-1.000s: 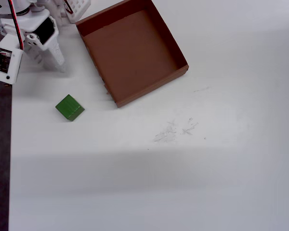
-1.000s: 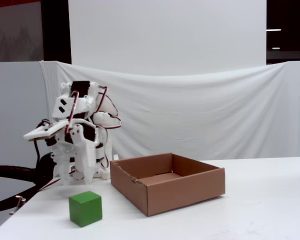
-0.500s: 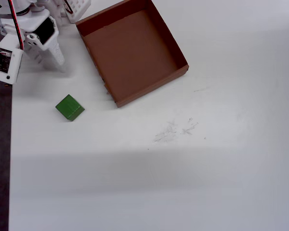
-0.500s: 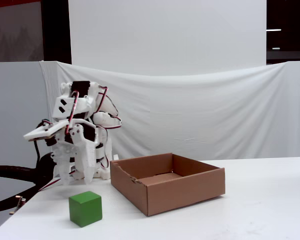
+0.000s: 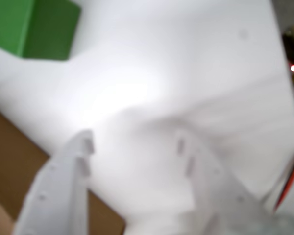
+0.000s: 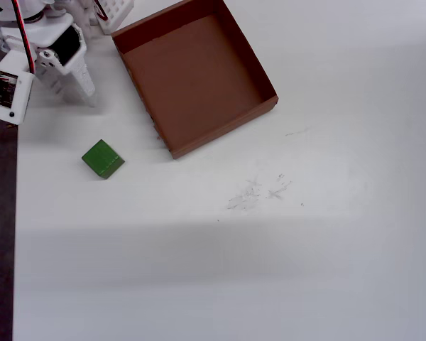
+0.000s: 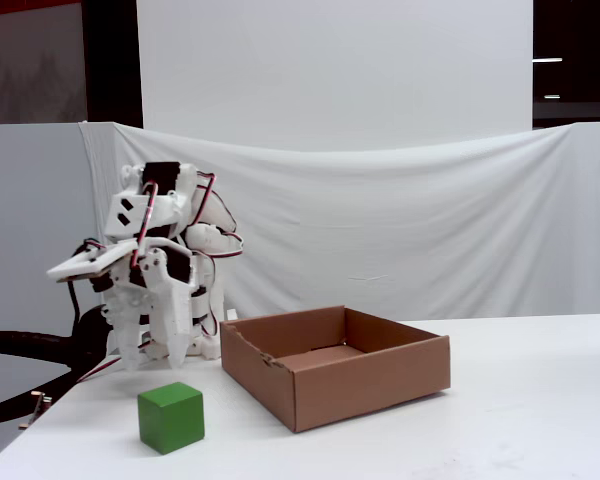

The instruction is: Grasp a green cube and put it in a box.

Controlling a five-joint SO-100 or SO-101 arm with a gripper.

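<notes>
The green cube [image 6: 102, 158] rests on the white table, left of the box's near corner; it also shows low at the front [image 7: 170, 416] and in the wrist view's top left corner [image 5: 34, 27]. The brown box [image 6: 224, 129] lies empty with low walls [image 7: 370, 385]; one edge of it shows in the wrist view [image 5: 14, 161]. My gripper [image 6: 78, 89] hangs above the table behind the cube and left of the box [image 7: 155, 358]. It is open [image 5: 134, 142], with only bare table between the fingers [image 5: 76, 156].
A small white perforated part [image 6: 113, 11] stands at the box's far left corner beside the arm's base. The table's left edge [image 6: 15, 213] borders a dark floor. Faint scuff marks [image 6: 259, 190] lie right of the cube. A white cloth [image 7: 400, 230] closes the back.
The gripper has stayed in the same place in the overhead view. Cube and box have not moved.
</notes>
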